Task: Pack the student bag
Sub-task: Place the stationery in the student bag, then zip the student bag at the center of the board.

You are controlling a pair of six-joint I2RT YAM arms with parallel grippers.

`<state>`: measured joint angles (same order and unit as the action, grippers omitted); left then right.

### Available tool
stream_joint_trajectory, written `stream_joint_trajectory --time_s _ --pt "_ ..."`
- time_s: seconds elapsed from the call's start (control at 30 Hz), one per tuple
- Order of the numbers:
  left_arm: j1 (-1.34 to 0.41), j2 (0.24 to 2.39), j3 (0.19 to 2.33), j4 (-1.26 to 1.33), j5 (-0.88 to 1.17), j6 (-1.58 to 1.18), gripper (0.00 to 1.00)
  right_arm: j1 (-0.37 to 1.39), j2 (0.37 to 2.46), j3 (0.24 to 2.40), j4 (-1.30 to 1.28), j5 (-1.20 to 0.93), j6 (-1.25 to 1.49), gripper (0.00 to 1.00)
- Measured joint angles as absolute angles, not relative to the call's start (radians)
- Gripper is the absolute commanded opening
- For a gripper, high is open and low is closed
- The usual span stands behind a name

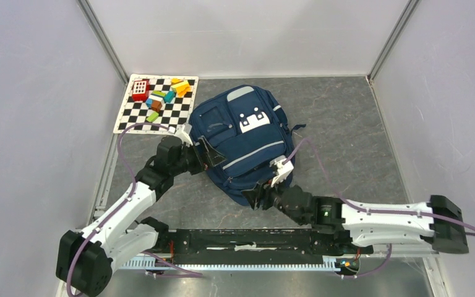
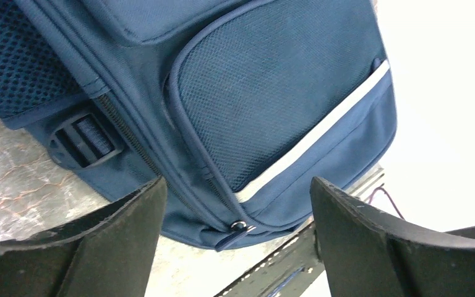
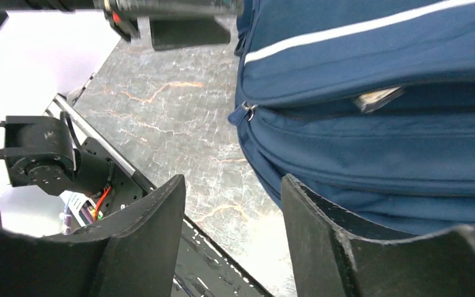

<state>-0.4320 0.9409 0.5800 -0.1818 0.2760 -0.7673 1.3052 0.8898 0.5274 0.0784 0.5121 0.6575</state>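
In the middle of the table [image 1: 359, 142] lies the backpack [image 1: 241, 133], front side up. Its long axis runs away from the arms, and its far end leans a little toward the checkered mat [image 1: 135, 119] and the coloured blocks [image 1: 161, 96].

The left gripper [image 1: 203, 156] sits just beside the near-left corner of the bag. Its jaws are wide apart and hold nothing. From its wrist view, the pocket zip pull [image 2: 239, 226] lies straight ahead, centred in the gap between the two fingers [image 2: 117, 247].

The right gripper [image 1: 256, 197] is at the bag's near end. Its jaws are also apart and empty, with mostly bare table showing between them. From there most of the bag lies off to the right of the gap, not inside it. The seam zip pull [image 3: 247, 112] sits ahead and slightly right of centre. Something pale [image 3: 377, 98] peeks from the seam beside it, but I cannot tell what it is.

Both arms are close. To my eye the left one is better lined up, needing only to go straight forward. The right would first have to shift sideways toward the bag.
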Motion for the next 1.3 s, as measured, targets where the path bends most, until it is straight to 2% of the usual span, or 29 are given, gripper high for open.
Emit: stream_joint_trajectory --time_s 0.17,0.33,0.63,0.8,1.1,1.3 --pt "-0.415 0.940 0.561 -0.115 0.299 -0.811 0.77 1.402 1.071 0.515 0.207 0.618 0.739 0.59" --pt "-0.396 0.960 0.550 -0.094 0.312 -0.815 0.75 1.417 1.275 0.595 0.176 0.724 0.818 0.60" --pt "-0.360 1.072 0.551 -0.057 0.332 -0.804 0.71 1.437 1.445 0.757 0.155 0.836 0.858 0.73" --pt "-0.356 1.162 0.590 -0.056 0.352 -0.776 0.60 1.432 1.557 0.863 0.067 0.910 0.909 0.75" --pt "-0.350 1.248 0.611 -0.030 0.387 -0.742 0.45 1.393 1.708 1.034 -0.156 0.982 1.021 0.66" --pt "-0.342 1.254 0.603 0.017 0.386 -0.737 0.32 1.368 1.769 1.122 -0.278 1.015 1.090 0.52"
